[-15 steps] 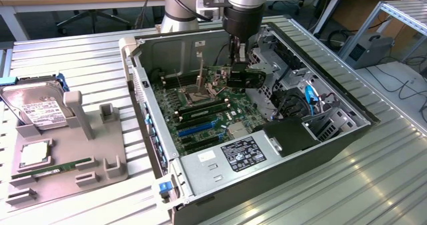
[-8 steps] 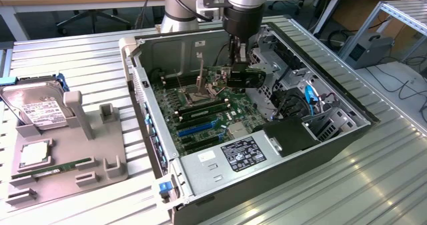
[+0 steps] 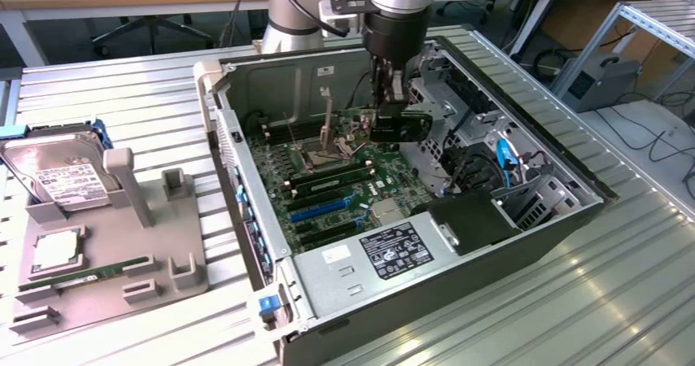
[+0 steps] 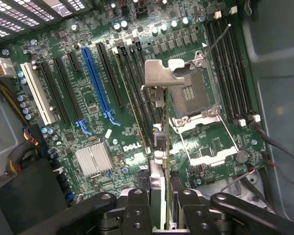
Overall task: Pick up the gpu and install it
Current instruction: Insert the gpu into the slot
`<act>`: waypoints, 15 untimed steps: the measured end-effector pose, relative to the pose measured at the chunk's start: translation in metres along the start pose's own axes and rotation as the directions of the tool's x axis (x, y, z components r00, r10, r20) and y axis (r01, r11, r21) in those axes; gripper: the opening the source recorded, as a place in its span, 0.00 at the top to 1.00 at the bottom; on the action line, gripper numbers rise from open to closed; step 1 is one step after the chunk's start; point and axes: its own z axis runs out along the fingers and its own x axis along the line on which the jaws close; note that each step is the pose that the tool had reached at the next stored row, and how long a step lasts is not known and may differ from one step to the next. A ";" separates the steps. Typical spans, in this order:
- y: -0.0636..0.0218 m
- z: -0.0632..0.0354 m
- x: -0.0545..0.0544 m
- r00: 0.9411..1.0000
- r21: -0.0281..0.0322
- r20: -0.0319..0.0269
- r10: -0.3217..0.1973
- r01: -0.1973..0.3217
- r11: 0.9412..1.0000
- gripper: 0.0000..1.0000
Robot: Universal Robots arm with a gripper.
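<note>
- Open dark metal computer case point(image 3: 478, 293), lying on a ribbed metal table point(image 3: 608, 301): it holds a green motherboard point(image 3: 325, 199), a silver power supply with a black-and-white label point(image 3: 369, 264) at its near end, and blue cables point(image 3: 502, 159) on the exterior view's right.
- Grey moulded parts tray point(image 3: 163, 244), at the exterior view's left of the case: it carries a boxy silver hard drive with a white label point(image 3: 60, 179) at its far end, a square silver processor chip point(image 3: 54, 252) nearer, and a narrow green memory stick point(image 3: 103, 270) just beside the chip.
- Black robot gripper point(image 3: 393, 114), inside the case above the far part of the motherboard: closed on the gpu point(image 3: 413, 127).
- The gpu, a thin dark card, hangs clear of the board and sits in no slot.
- Wrist view: the gpu point(image 4: 157, 181) appears edge-on, a silvery metal strip clamped in the gripper point(image 4: 161, 215), over the board beside the open processor socket point(image 4: 191, 98).
- The wrist view also resolves a long blue expansion slot point(image 4: 95, 81), a white slot point(image 4: 36, 93) and a ribbed silver heatsink point(image 4: 93, 159).
</note>
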 end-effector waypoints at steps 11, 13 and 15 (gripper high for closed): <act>0.0000 0.0000 0.000 0.999 0.002 -0.001 -0.040 0.040 0.999 0.73; 0.0000 0.0000 0.000 0.999 0.002 -0.001 -0.050 0.050 0.999 0.73; 0.0000 0.0000 0.000 0.998 0.002 -0.001 -0.059 0.059 0.998 0.73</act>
